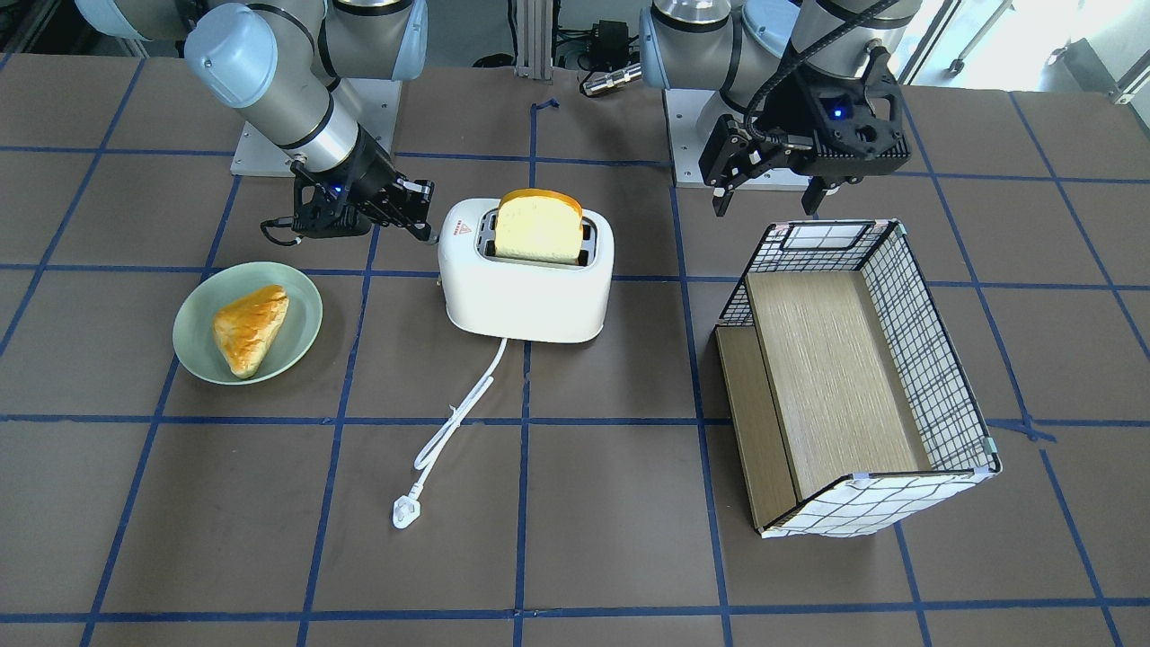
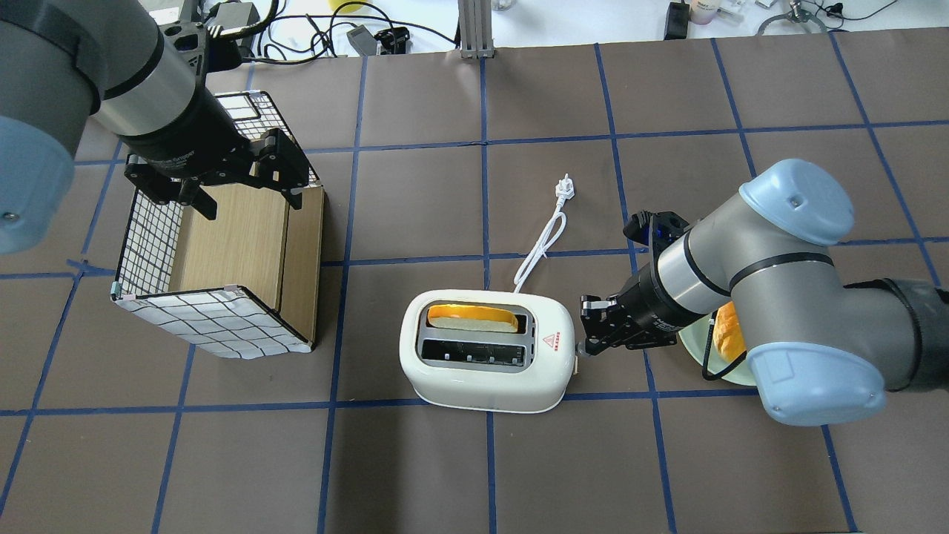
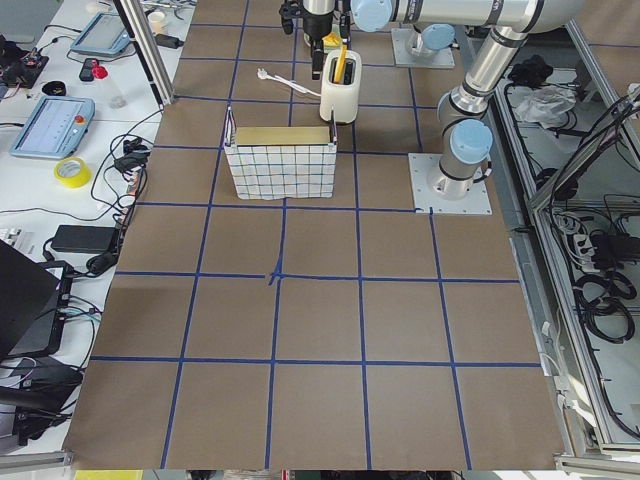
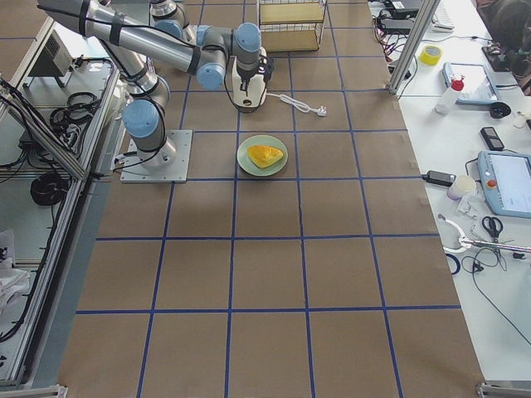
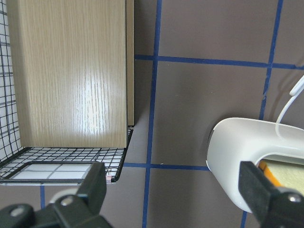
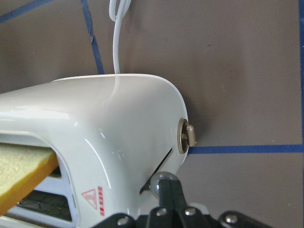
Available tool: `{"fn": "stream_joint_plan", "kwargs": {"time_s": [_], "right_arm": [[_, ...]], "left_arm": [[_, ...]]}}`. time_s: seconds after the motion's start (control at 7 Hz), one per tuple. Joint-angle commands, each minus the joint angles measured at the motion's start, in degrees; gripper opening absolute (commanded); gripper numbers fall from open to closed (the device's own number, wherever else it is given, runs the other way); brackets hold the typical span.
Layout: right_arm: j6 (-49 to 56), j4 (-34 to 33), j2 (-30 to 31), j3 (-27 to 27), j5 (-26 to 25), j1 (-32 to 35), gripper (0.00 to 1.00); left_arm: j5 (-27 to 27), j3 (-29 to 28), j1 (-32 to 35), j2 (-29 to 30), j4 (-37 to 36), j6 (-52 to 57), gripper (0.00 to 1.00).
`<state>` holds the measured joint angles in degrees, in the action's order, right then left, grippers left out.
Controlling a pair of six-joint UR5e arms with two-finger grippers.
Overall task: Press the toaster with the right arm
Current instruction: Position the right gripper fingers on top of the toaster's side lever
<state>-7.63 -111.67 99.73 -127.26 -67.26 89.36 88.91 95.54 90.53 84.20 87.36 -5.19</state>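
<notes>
Brown gridded table (image 1: 629,539): toaster (image 1: 530,296) lever end met by right tool (image 1: 422,225), tips pressed together; toaster's long axis aligned w/ approach. Left tool (image 1: 768,202) spread, farther off.

Upright white toaster (image 1: 526,288) with the right hand (image 1: 424,226) at its end

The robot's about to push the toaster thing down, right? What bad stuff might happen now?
1. The right gripper sits with a thin rounded tip at the lever slot of the toaster, so it might slip off, perhaps onto the brown dial beside it.
2. Nothing holds the toaster, so a push could slide or tip it.
3. Its plug lies unplugged on the table, so the lever may not stay down.
</notes>
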Motion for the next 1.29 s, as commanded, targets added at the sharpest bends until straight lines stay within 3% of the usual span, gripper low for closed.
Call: {"fn": "stream_joint_plan", "kwargs": {"time_s": [0.0,1.14], "right_arm": [[-0.1,-0.48,-2.07,0.0,-0.33,0.03,0.0],[-0.9,-0.66,-7.44,0.0,-1.38,0.03,0.0]], "left_arm": [[0.04,0.0,0.0,0.0,0.0,0.09,1.0],[0.04,0.0,0.0,0.0,0.0,0.09,1.0]]}}
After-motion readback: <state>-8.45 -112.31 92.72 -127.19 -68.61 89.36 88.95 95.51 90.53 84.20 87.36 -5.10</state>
